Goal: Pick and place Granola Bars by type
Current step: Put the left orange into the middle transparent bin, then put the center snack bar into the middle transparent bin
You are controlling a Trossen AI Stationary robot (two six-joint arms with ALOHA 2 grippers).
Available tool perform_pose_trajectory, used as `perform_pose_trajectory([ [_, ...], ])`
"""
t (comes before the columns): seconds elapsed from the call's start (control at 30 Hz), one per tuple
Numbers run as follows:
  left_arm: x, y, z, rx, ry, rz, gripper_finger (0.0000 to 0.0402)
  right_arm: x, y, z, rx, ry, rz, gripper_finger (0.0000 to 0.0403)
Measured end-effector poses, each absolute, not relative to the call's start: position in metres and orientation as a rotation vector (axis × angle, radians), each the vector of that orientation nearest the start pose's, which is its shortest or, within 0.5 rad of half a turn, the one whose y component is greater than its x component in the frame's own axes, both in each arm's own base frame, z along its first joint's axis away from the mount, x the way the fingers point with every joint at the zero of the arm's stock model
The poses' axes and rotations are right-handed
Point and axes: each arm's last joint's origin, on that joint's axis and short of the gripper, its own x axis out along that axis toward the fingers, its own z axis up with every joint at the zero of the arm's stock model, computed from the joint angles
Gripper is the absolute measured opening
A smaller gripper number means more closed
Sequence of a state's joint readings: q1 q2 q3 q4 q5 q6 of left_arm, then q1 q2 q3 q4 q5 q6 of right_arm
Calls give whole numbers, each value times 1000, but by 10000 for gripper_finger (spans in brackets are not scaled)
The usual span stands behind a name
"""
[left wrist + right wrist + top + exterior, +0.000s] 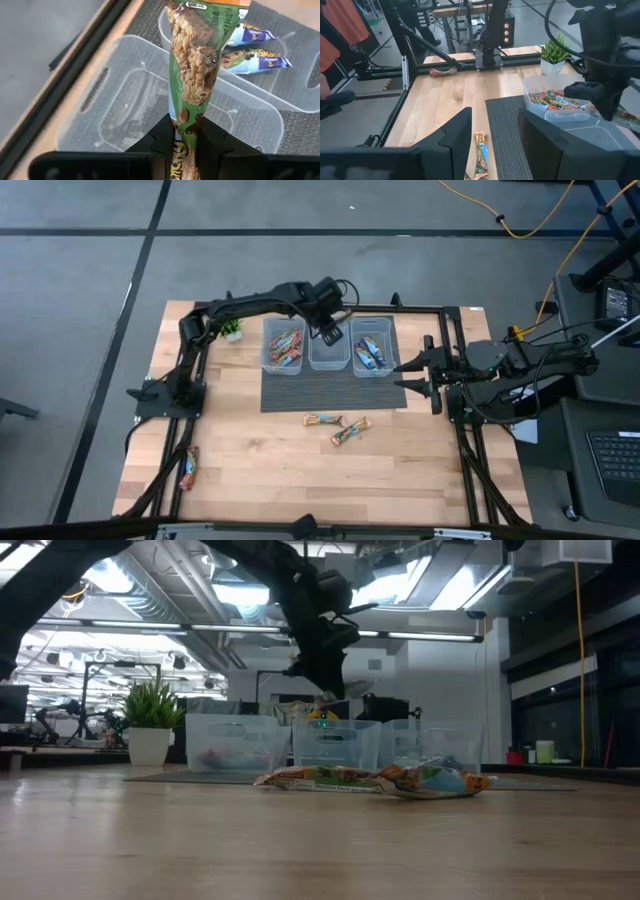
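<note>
While the left gripper (328, 332) pinches a green bar (195, 65) above the wooden table (260, 470), the right gripper (412, 375), jaws spread, waits at three o'clock beside the dark mat (300, 392).

Wooden table (250, 470) carries a dark mat (300, 392), loose granola bars (338, 426), potted plant (232, 329)

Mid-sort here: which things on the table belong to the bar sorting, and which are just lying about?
Part of the job:
- green-wrapped granola bar held by the left gripper over the empty middle clear plastic bin
- two tan-gold bars on the wood
- red bars, blue bars in bins
- stray bar at the table's left edge

Lying about:
- small potted green plant
- right gripper, waiting
</note>
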State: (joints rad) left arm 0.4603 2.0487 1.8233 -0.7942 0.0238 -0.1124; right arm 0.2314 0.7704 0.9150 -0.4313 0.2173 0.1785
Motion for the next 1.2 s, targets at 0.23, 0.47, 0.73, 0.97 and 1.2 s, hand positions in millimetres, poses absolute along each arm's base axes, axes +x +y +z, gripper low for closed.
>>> perform_pose_trajectory([
  [0.23,396,196,259,-377,995,463,86,154,30,355,112,280,-11,162],
  [0.47,393,192,273,-370,1033,451,162,154,30,355,108,282,-10,162],
  [0.73,372,143,377,-224,960,308,201,153,30,354,112,286,-12,162],
  [0.97,315,70,483,-154,641,199,196,153,30,354,111,287,-12,162],
  [1.2,252,24,530,-180,460,188,196,153,30,354,110,287,-12,162],
])
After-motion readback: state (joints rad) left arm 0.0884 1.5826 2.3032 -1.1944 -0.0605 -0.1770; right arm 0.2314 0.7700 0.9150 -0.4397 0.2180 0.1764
